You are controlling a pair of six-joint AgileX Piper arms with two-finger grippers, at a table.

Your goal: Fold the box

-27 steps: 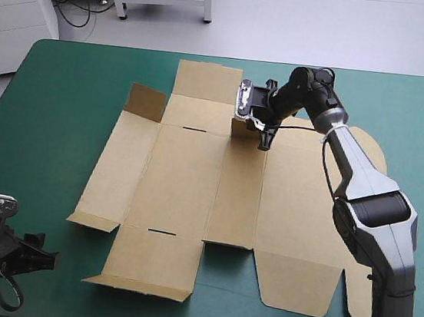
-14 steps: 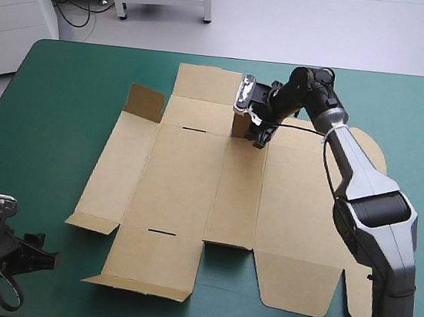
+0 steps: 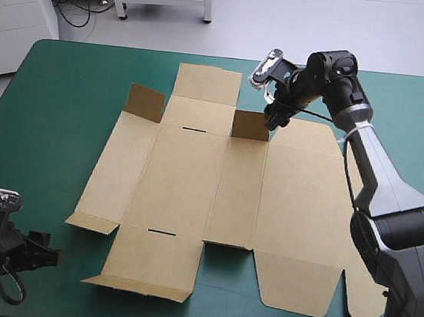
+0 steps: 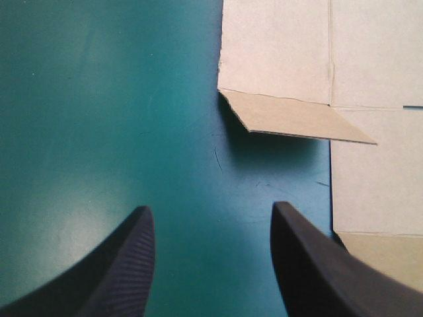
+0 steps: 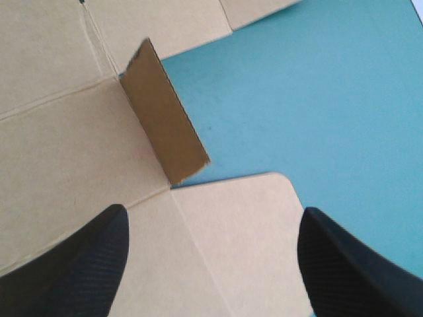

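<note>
A: Now, where do we find the box?
B: We see the brown box (image 3: 192,195) mostly flat on the teal-green surface (image 3: 55,108), two far flaps (image 3: 250,125) upright.
A: And the pincers?
B: We find the right pincer (image 3: 273,118) wide beside the right-hand flap; the left pincer (image 4: 210,208), fingers apart, holds nothing near the box's near-left corner.

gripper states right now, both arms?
Left gripper: open, empty, over the teal-green cover beside the box.
Right gripper: open, empty, near the box's right-hand raised flap.
</note>
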